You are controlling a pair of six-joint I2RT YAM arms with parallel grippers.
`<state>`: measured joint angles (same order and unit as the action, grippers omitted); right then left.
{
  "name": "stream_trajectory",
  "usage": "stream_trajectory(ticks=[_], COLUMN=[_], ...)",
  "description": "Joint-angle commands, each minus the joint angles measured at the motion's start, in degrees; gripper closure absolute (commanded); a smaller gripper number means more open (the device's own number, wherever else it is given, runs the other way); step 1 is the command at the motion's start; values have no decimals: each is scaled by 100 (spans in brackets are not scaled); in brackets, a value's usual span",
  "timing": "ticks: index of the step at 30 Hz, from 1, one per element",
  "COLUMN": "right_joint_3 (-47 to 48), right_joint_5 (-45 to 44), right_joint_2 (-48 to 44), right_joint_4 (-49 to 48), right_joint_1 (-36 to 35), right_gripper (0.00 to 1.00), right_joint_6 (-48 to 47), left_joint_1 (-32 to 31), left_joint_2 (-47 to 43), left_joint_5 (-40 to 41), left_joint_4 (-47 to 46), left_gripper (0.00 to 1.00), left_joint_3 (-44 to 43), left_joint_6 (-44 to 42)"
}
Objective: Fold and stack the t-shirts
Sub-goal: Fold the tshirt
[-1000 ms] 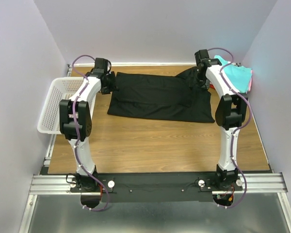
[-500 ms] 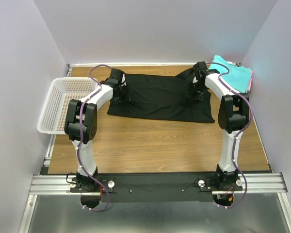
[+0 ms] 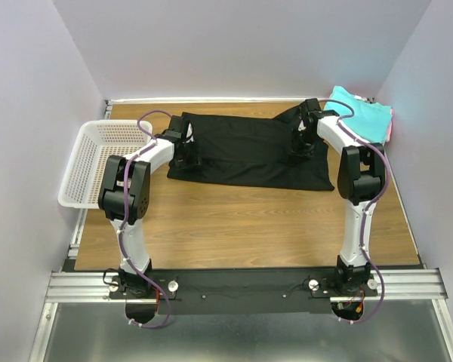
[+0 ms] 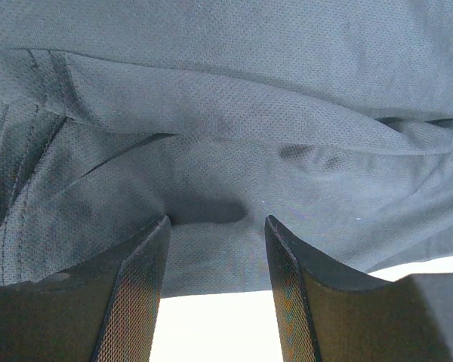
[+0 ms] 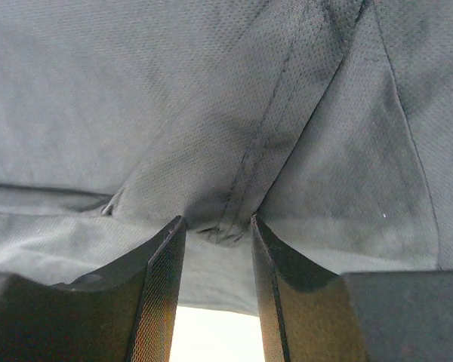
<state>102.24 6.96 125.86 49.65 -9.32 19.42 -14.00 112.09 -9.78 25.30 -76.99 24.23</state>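
Observation:
The large black t-shirt [image 3: 249,154] lies spread across the back of the table, with a bunched part at its back right. My left gripper [image 3: 187,153] rests on its left part, open, with the cloth [image 4: 226,113] at its fingertips [image 4: 160,226]. My right gripper [image 3: 300,149] rests on its right part, open more narrowly, with a puckered seam of the black cloth [image 5: 174,98] between its tips. The teal t-shirt [image 3: 362,117] lies at the back right corner over a pink one [image 3: 391,130]. No red-orange shirt shows.
A white lattice basket [image 3: 98,162] hangs off the table's left edge next to my left arm. Grey walls close in the back and both sides. Bare wood table [image 3: 241,222] runs from the black shirt to the arm bases.
Both arms have swung towards the shirt's front edge and slightly inwards and come down onto the cloth. The black shirt lies about where it was.

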Motion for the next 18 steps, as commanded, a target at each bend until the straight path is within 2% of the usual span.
stream_trajectory(ticks=[1,4,9,10,13,18], right_joint_3=[-55,-90,-11,59,226,472], right_joint_5=[68,77,112,130,147,314], right_joint_2=[167,184,149,132,96,166], right_joint_4=[-78,-78,-78,-78,-69,-69], right_joint_1=[-26,-26,-17,-26,-17,-17], right_gripper=[54,56,68,78,94,94], right_joint_6=[-87,-96,-88,-79,-44,9], left_joint_1=[-6,-6,-6,-6,-6,-6], left_joint_2=[-100,-109,-135,-144,-153,-162], left_joint_5=[-59,-33,29,20,29,29], left_joint_4=[-34,-25,-34,-25,-51,-60], left_gripper=[39,39,39,39,39,39], left_joint_3=[141,176,263,281,325,395], left_joint_6=[-58,-59,-67,-76,-76,-94])
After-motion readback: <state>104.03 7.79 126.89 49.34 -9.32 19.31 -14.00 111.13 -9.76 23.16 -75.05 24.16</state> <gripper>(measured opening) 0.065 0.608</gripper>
